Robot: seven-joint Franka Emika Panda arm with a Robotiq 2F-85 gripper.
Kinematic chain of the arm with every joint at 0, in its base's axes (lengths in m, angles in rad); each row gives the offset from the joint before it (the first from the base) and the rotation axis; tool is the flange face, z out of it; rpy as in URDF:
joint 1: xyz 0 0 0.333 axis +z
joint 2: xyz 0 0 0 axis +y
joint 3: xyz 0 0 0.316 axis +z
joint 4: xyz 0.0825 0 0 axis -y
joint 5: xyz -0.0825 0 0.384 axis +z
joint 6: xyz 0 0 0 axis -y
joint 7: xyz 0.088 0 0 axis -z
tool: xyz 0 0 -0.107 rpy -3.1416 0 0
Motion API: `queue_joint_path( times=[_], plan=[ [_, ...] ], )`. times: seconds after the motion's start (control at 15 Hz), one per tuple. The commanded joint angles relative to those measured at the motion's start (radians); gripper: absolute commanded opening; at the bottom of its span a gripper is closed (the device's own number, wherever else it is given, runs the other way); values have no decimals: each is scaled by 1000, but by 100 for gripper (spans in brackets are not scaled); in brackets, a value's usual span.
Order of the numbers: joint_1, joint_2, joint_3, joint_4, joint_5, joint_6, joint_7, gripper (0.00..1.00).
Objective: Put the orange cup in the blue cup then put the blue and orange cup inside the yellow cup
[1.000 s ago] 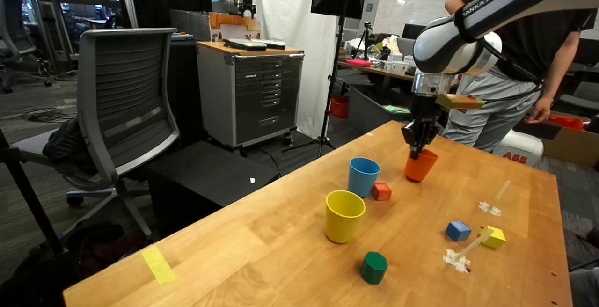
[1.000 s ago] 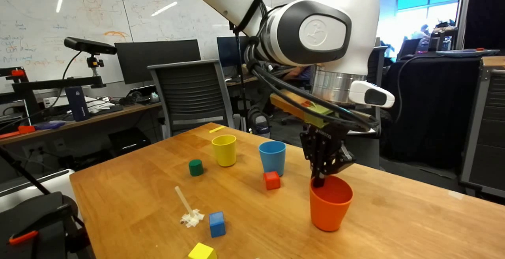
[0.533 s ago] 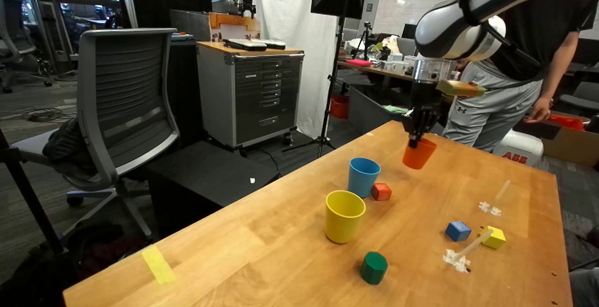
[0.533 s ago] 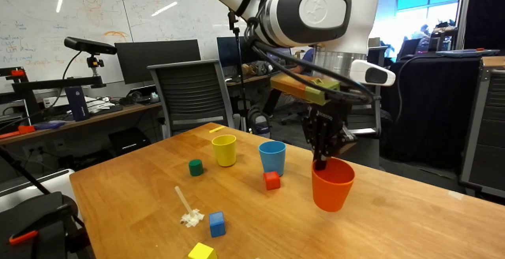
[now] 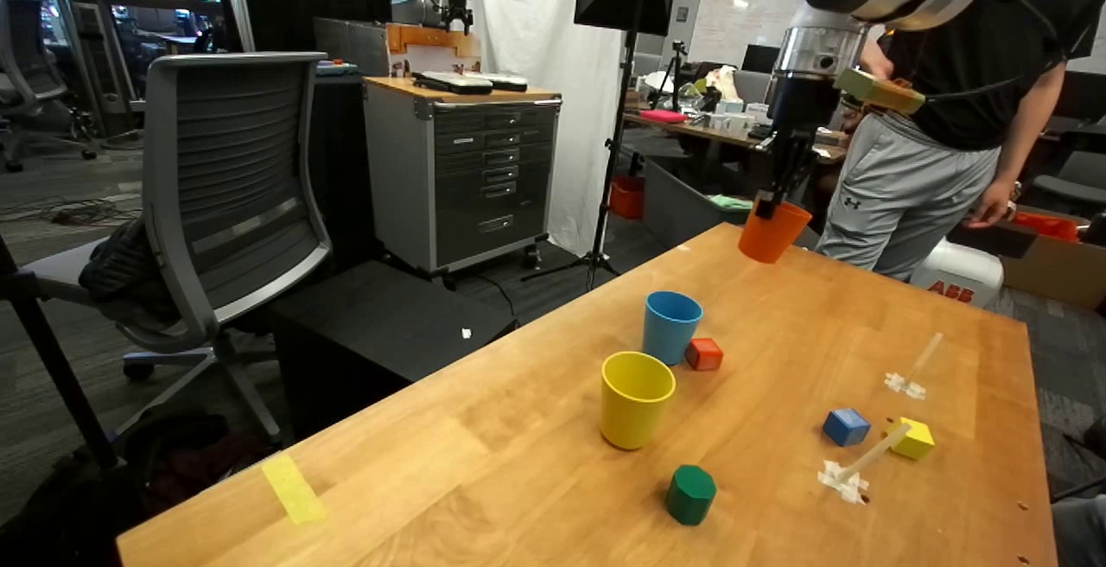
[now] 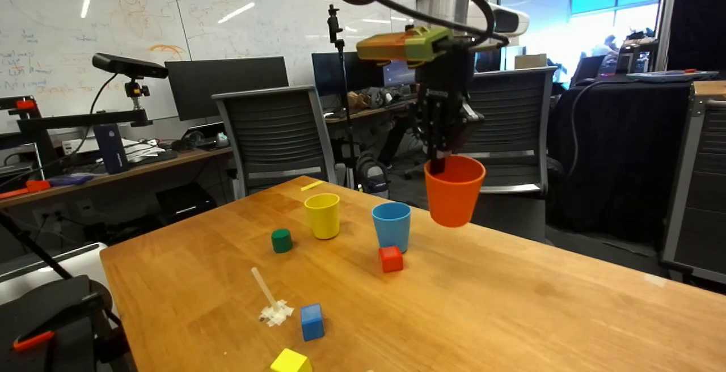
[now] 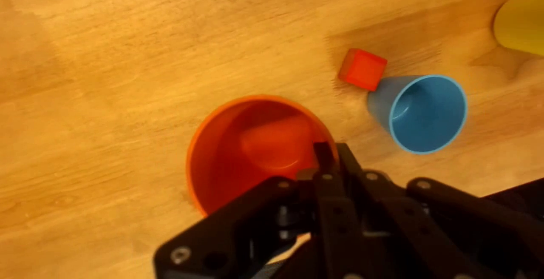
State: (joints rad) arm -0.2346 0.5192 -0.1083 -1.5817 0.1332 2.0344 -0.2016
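Note:
My gripper (image 7: 337, 152) is shut on the rim of the orange cup (image 7: 272, 138), one finger inside the wall and one outside. In both exterior views the orange cup (image 5: 772, 237) hangs in the air, mouth up and slightly tilted, below the gripper (image 6: 438, 163). The blue cup (image 6: 391, 229) stands upright on the table, mouth open, and shows to the right of the held cup in the wrist view. Beyond it the yellow cup (image 5: 629, 420) also stands upright; only part of the yellow cup (image 7: 522, 26) enters the wrist view.
A red block (image 7: 364, 69) lies right beside the blue cup. A green block (image 5: 690, 494), a small blue block (image 5: 846, 427) and a yellow block (image 5: 912, 438) sit elsewhere on the table (image 5: 484, 463). Taped sticks (image 5: 874, 453) rise from it. A person (image 5: 907, 161) stands behind.
Shut on the orange cup throughout, my gripper has risen well above the table. In an exterior view the cup has also shifted sideways towards the blue cup. The other cups and blocks have stayed put.

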Motion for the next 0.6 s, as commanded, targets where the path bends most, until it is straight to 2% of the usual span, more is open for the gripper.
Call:
queue_joint_path(
  times=[0.0,0.27,0.53],
  plan=[
    [25,-158,32,-164,-14,35,-52,1],
    [60,-249,65,-276,2,94,-114,1],
    [97,-265,92,-337,2,162,-140,1]
  ],
)
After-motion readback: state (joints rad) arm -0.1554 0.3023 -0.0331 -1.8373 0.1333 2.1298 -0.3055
